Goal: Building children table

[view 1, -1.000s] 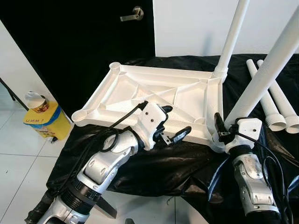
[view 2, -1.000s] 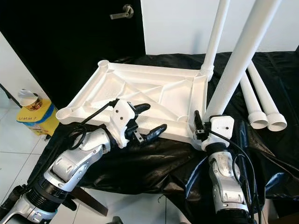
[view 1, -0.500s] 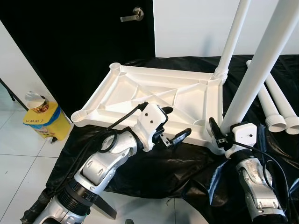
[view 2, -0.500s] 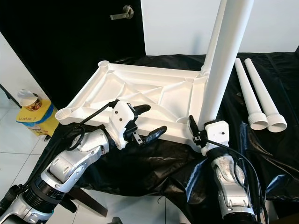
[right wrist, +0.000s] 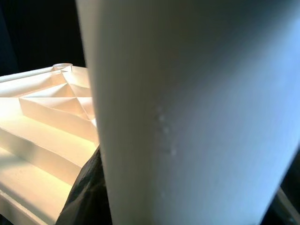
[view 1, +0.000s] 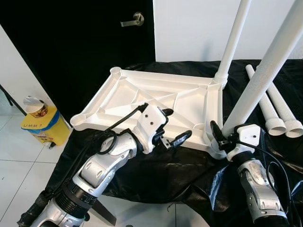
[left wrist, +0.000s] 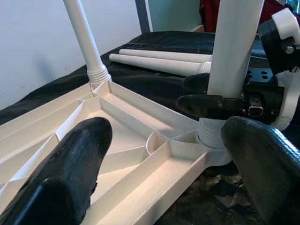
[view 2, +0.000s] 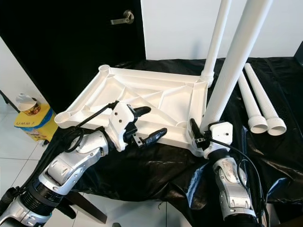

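A white leg [view 1: 265,75] is clamped near its base by the right gripper [view 1: 222,137], standing about upright in the upturned tabletop's [view 1: 156,101] near corner socket. The left gripper [view 1: 171,127] hovers spread wide, empty. Any tilt could jam the threads.

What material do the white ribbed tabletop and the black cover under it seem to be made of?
The white ribbed tabletop looks like moulded plastic: one piece, with thin ribs and round corner sockets, and a smooth, slightly shiny surface. The black cover looks like thin plastic sheeting: it is glossy and lies in sharp wrinkles.
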Available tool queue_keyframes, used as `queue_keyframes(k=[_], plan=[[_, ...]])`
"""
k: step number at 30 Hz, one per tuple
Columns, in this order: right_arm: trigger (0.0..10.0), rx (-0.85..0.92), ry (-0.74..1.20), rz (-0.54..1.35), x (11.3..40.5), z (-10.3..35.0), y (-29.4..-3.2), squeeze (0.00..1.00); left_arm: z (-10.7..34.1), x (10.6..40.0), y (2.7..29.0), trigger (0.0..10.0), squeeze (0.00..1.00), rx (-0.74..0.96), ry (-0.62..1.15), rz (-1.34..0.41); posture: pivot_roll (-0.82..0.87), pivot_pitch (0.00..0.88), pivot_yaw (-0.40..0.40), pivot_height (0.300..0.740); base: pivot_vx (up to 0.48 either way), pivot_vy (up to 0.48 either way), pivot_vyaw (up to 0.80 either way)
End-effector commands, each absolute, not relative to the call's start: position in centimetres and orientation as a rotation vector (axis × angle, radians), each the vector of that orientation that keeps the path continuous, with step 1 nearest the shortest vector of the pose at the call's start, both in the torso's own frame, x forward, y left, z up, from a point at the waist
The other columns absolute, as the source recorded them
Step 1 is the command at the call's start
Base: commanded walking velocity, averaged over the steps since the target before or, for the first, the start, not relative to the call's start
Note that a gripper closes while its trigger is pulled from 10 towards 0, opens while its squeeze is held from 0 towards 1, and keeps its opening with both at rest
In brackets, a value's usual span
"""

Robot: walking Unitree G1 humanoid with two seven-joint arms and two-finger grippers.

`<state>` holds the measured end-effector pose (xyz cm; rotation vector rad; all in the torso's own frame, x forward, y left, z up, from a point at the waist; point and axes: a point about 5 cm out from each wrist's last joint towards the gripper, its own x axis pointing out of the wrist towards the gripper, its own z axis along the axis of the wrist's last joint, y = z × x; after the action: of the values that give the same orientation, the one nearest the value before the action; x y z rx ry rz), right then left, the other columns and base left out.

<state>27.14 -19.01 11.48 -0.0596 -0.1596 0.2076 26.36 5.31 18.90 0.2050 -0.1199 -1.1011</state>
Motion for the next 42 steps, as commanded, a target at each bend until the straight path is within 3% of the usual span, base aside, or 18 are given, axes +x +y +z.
queue_keyframes(k=[1, 16, 27, 37, 42], plan=[[10.0, 0.001, -0.040, 0.199, 26.8, 9.3, -18.8, 0.00, 19.2, 25.6, 5.2, 10.0, 0.00, 0.242, -0.109, -1.300, -0.03, 0.000, 0.054, 0.740, 0.000, 0.000, 0.00], [10.0, 0.094, 0.045, 0.087, 26.7, 8.3, -19.1, 0.00, 19.5, 25.6, 5.5, 10.0, 0.00, 0.247, -0.116, -1.277, -0.03, 0.000, 0.041, 0.740, 0.000, 0.000, 0.00], [10.0, 0.037, 0.012, 0.029, 26.2, 8.5, -18.5, 0.00, 19.6, 25.8, 5.5, 10.0, 0.00, 0.247, -0.123, -1.262, -0.03, 0.000, 0.026, 0.740, 0.000, 0.000, 0.00], [10.0, 0.078, -0.079, -0.357, 25.4, 9.2, -19.0, 0.00, 19.7, 25.6, 5.7, 10.0, 0.00, 0.233, -0.126, -1.241, -0.01, 0.010, 0.008, 0.740, 0.000, 0.000, 0.00], [10.0, 0.098, -0.079, -0.354, 25.5, 9.3, -18.5, 0.00, 19.7, 25.5, 5.8, 10.0, 0.00, 0.232, -0.123, -1.238, -0.01, 0.015, 0.008, 0.740, 0.000, 0.000, 0.00]])
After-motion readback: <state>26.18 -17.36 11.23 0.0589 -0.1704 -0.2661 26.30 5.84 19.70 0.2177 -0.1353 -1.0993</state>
